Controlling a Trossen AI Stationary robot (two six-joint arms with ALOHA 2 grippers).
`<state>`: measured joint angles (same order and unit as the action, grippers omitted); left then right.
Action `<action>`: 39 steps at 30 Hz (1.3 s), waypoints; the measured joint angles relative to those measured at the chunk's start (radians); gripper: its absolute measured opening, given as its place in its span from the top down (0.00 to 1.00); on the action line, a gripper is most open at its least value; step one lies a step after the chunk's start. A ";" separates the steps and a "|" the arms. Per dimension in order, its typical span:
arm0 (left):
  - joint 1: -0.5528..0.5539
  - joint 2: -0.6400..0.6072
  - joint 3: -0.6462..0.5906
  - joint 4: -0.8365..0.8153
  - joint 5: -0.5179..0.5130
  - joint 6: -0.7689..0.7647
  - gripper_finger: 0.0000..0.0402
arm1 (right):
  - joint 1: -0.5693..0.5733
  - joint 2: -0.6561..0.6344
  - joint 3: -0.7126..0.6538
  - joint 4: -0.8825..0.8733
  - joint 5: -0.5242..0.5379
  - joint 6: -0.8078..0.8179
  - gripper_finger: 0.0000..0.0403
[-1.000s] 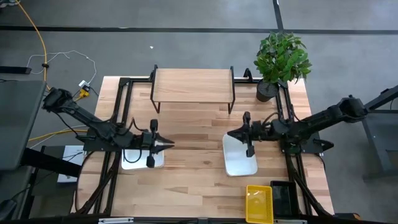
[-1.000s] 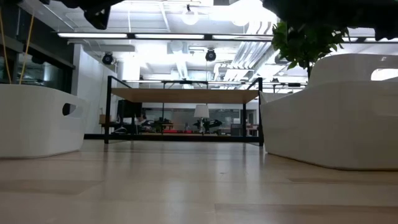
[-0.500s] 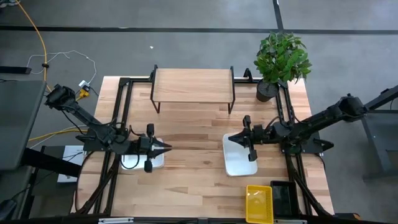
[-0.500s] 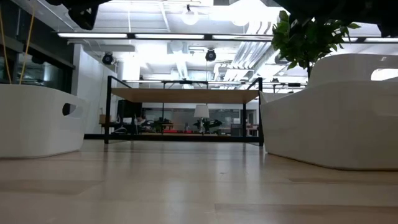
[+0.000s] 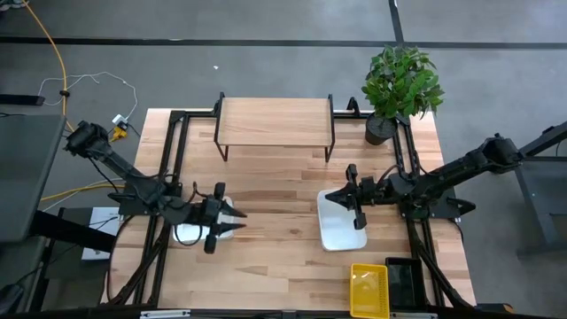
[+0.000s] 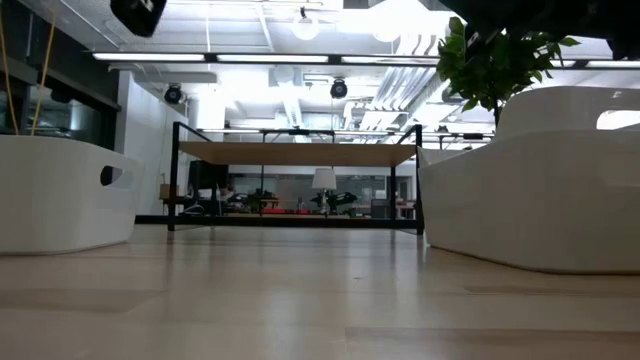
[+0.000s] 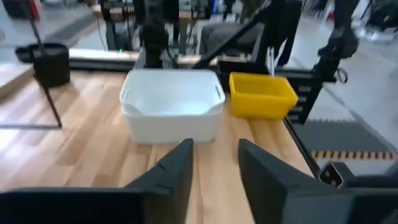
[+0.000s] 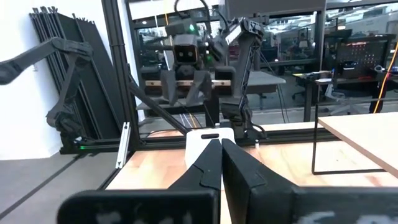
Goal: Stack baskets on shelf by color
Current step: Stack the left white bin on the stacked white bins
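Left hand (image 5: pixel 237 213) now parted, lower

From overhead we look straight down; at tabletop height we face the low wooden-topped, black-legged shelf (image 5: pixel 275 121) (image 6: pixel 297 154). Our wrist cameras face each other below it.
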<state>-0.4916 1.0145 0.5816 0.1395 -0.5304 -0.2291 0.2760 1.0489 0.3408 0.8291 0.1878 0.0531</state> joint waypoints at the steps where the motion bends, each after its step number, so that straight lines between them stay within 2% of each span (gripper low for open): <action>1: -0.003 0.000 0.031 -0.064 -0.004 -0.023 0.69 | 0.000 0.000 0.000 0.000 0.000 0.001 1.00; 6: 0.009 0.018 0.173 -0.442 0.002 -0.269 0.52 | 0.000 0.000 0.000 0.000 0.000 0.008 1.00; 9: 0.011 0.029 0.239 -0.721 0.097 -0.484 0.45 | 0.000 0.000 0.000 -0.002 0.000 0.026 1.00; 11: 0.009 0.038 0.256 -0.860 0.206 -0.612 0.43 | 0.000 0.000 0.000 -0.010 0.000 0.026 1.00; 16: -0.036 0.040 0.257 -1.045 0.456 -0.815 0.43 | 0.000 0.000 0.000 -0.016 0.001 0.026 1.00; 21: -0.112 0.040 0.257 -1.096 0.568 -0.933 0.45 | 0.000 0.000 0.000 -0.016 0.000 0.026 1.00; 26: -0.214 0.054 0.258 -1.097 0.519 -0.961 0.46 | 0.000 0.000 0.000 -0.018 0.000 0.026 1.00; 31: -0.283 0.114 0.258 -1.111 0.416 -0.874 0.47 | 0.000 0.000 0.000 -0.020 0.000 0.026 1.00; 39: -0.333 0.251 0.258 -1.134 0.397 -0.830 0.47 | 0.000 0.000 0.000 -0.024 0.000 0.026 1.00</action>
<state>-0.8248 1.2655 0.8398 -0.9947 -0.1332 -1.0592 0.2756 1.0492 0.3413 0.8051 0.1883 0.0788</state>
